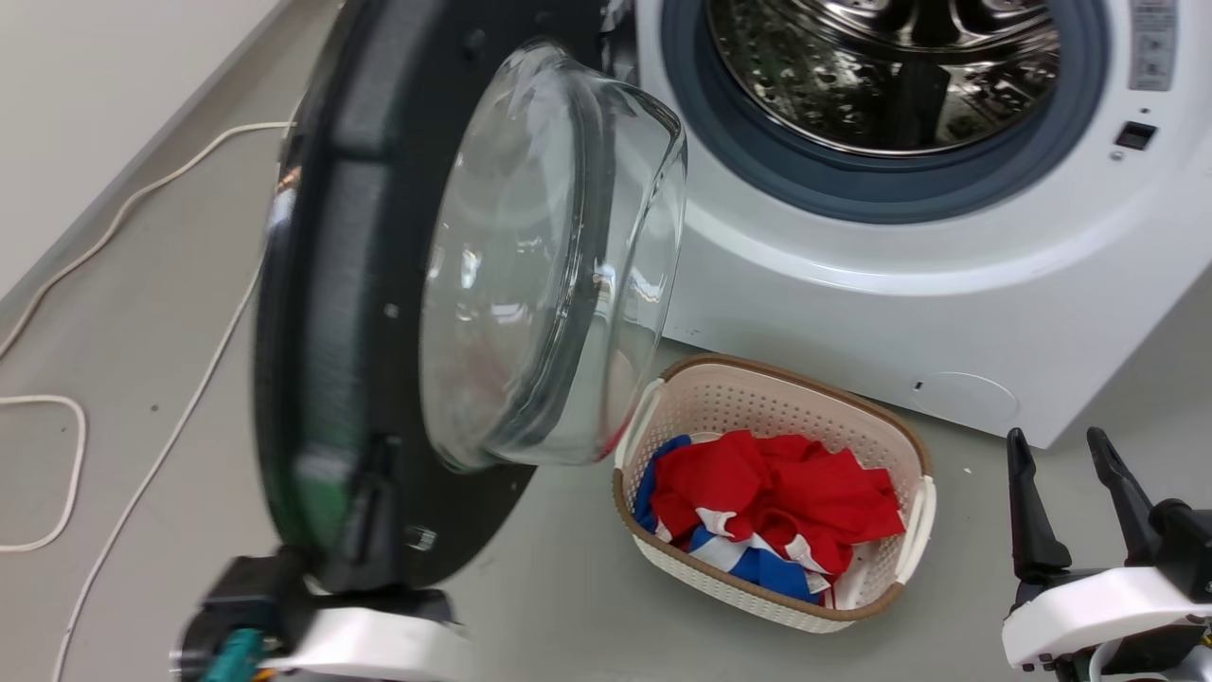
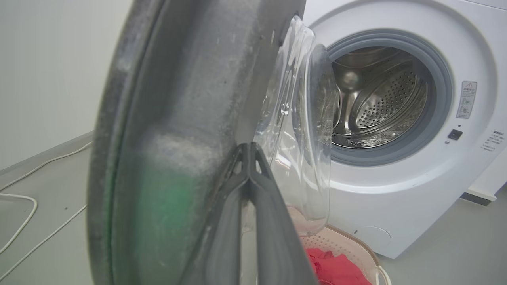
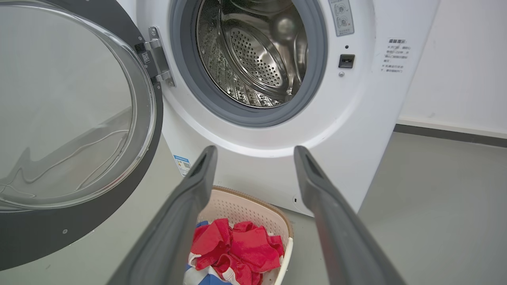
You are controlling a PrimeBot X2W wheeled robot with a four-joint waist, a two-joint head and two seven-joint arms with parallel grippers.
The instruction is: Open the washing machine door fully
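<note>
Fingertips (image 2: 262, 181) of left gripper (image 2: 249, 148) at door (image 2: 190, 99)

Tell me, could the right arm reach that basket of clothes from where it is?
Probably yes: the right gripper is open, and the laundry basket sits on the floor just to its left, with nothing between them.

Laundry area: white front-loading washing machine (image 1: 900, 313), basket (image 1: 757, 403) of clothes (image 1: 786, 493), grey floor (image 1: 142, 313).

The washing machine door (image 1: 322, 284) is matt black plastic around smooth clear glass. Inside the machine (image 1: 852, 313), the perforated steel drum (image 1: 881, 66) gleams; before the machine, soft cloth (image 1: 786, 493) fills a latticed plastic basket (image 1: 757, 403).
</note>
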